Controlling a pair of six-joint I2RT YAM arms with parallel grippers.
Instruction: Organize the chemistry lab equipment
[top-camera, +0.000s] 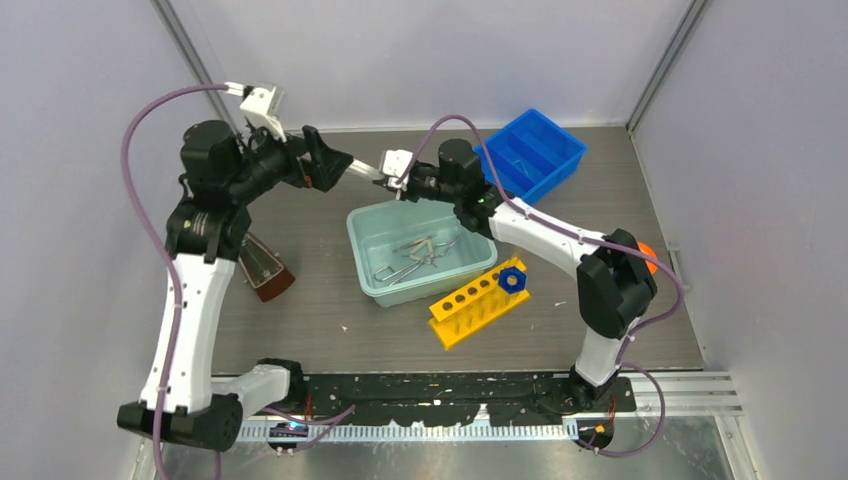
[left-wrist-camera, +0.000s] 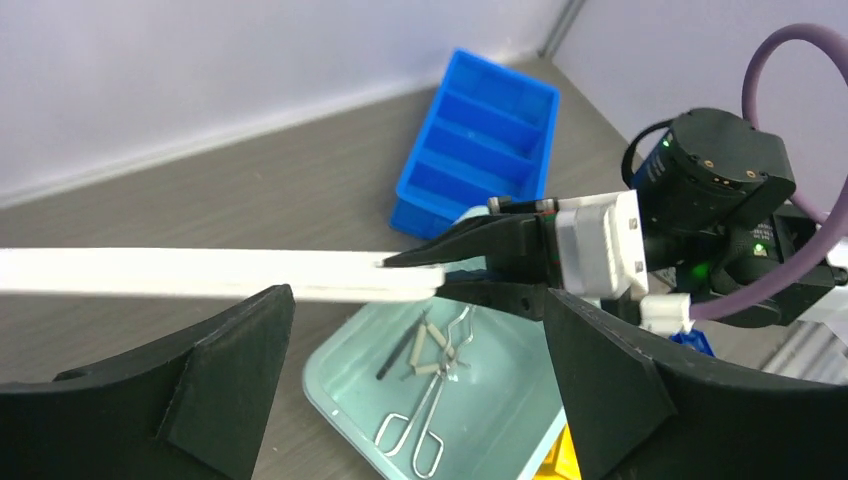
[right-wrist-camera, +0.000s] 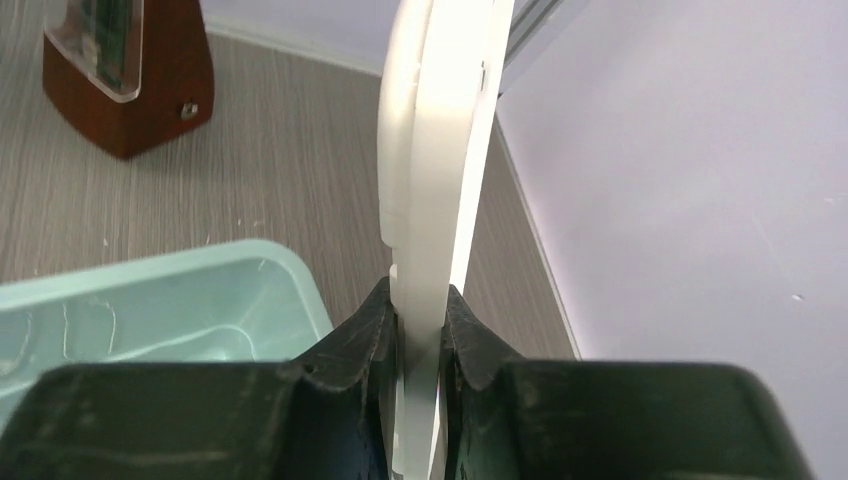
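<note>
My right gripper (top-camera: 385, 172) is shut on one end of a long flat white tool (top-camera: 365, 170) and holds it above the far left corner of the pale teal tub (top-camera: 365, 235). In the right wrist view the fingers (right-wrist-camera: 375, 320) pinch the tool (right-wrist-camera: 440, 150). My left gripper (top-camera: 335, 165) is open at the tool's other end. In the left wrist view the tool (left-wrist-camera: 200, 272) crosses just past its wide-apart fingers (left-wrist-camera: 240, 350). Silvery tongs (left-wrist-camera: 430, 420), a wire triangle (left-wrist-camera: 435, 345) and a dark rod (left-wrist-camera: 400, 350) lie in the tub. The blue-capped tube is out of view.
A blue divided tray (top-camera: 530, 155) stands at the back right. A yellow tube rack (top-camera: 480, 305) with a blue hex piece (top-camera: 512, 278) lies in front of the tub. A brown metronome (top-camera: 265, 268) stands left of the tub. Walls close the table on three sides.
</note>
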